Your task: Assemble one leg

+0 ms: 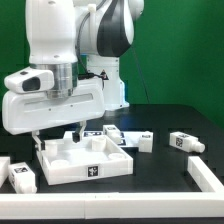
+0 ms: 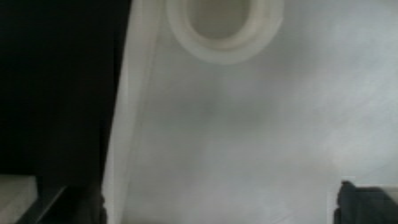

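The white square panel (image 1: 62,171) with a raised rim lies on the black table at the front of the exterior view. My gripper (image 1: 57,134) hangs low over its far left corner, jaws wide apart, holding nothing. In the wrist view the panel's white surface (image 2: 249,120) fills the picture's middle and right, with a round socket (image 2: 222,25) in it; my dark fingertips (image 2: 64,204) stand far apart at the edge of the frame, the gripper (image 2: 214,205) open above the panel. Small white tagged legs lie behind the panel (image 1: 140,140) and to the exterior view's right (image 1: 185,142), apart from the gripper.
More white tagged parts lie at the exterior view's left edge (image 1: 20,176) and right edge (image 1: 208,176). Another tagged piece (image 1: 113,132) lies just behind the panel. The robot's base (image 1: 110,85) stands at the back before a green wall.
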